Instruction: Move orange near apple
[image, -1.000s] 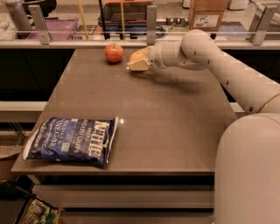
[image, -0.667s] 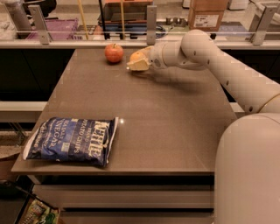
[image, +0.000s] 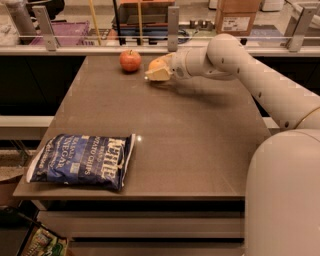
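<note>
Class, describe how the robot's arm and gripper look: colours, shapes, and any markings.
The arm is smooth and off-white, built of thick rounded tubular segments with bulging joints and a few small dark dots along its shell; no loose cables show. The gripper, just beside the apple, is a paler cream and wedge-shaped.

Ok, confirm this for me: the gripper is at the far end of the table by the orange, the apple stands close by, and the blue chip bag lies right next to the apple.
Wrong on the bag. The camera view shows the blue chip bag at the near corner of the table, far from the apple. The rest holds: the gripper is at the far end by the orange, with the apple close by.
</note>
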